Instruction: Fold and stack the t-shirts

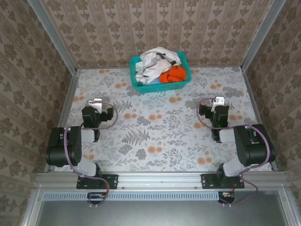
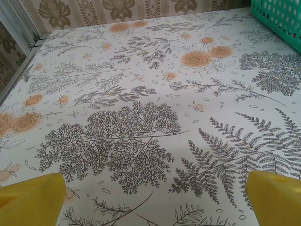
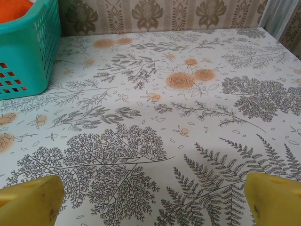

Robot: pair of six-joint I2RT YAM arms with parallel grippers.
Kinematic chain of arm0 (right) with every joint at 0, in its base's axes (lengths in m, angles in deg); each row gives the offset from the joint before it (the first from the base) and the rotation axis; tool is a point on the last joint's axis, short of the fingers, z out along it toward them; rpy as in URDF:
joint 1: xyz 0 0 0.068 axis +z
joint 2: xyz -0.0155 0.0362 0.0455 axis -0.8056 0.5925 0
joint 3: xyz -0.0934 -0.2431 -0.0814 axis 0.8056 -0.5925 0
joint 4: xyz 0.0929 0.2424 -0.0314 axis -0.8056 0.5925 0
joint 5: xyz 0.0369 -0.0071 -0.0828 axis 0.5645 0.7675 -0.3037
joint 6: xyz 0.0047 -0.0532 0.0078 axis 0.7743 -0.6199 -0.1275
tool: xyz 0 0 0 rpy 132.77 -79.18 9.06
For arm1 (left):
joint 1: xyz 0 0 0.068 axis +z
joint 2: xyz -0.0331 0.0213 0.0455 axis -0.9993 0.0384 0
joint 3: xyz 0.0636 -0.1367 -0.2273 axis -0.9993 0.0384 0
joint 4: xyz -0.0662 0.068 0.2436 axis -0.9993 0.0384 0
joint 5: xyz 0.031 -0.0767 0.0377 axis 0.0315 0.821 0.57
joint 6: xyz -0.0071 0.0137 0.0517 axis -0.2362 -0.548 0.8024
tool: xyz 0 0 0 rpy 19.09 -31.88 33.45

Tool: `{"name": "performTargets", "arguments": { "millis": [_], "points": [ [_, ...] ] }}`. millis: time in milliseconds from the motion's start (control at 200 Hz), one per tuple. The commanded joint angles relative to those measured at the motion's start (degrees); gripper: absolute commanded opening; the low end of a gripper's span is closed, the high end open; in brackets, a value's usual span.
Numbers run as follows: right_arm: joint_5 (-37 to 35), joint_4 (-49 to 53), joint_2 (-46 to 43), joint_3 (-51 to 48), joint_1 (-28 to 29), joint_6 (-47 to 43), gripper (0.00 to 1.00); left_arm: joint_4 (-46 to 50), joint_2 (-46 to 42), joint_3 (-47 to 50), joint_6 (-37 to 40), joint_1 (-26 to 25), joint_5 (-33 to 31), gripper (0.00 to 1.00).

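Both arms sit low and hold nothing. The left gripper (image 1: 96, 102) is at about 9 o'clock and the right gripper (image 1: 218, 100) at about 3 o'clock, each spread wide. The t-shirts are heaped in the teal basket (image 1: 160, 87) at 12 o'clock on the tabletop (image 1: 160, 134), with the cream-white shirt (image 1: 153, 61) bunched against the orange shirt (image 1: 172, 74). They look tangled to me, so lifting the white one may drag the orange along or tip the basket. A finger could also snag the lattice.

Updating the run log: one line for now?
t-shirts in basket; left fingers open, empty; right fingers open, empty; folding not started
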Motion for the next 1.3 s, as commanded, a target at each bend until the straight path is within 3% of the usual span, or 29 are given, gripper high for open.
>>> {"name": "performTargets", "arguments": {
  "millis": [0,915,1150,1235,1295],
  "points": [
    [0.6,-0.4,-0.4,0.3,0.2,0.3,1.00,0.1,-0.2,-0.9,-1.0,0.3,-0.3,1.00],
    [0.6,-0.4,-1.2,0.2,0.1,0.4,1.00,0.0,-0.1,-0.8,-1.0,0.3,-0.3,1.00],
    [-2.7,20.8,-19.5,4.3,0.0,2.9,1.00,9.4,-10.4,-2.0,-0.5,-2.6,-9.9,1.00],
    [-8.8,28.4,-26.5,6.0,-0.1,8.5,1.00,13.4,-16.4,-3.6,-2.4,-2.8,-12.3,1.00],
    [-16.3,36.0,-30.9,8.1,-0.4,18.2,1.00,11.9,-19.7,-4.7,-4.5,-2.2,-13.5,1.00]
  ]
}}
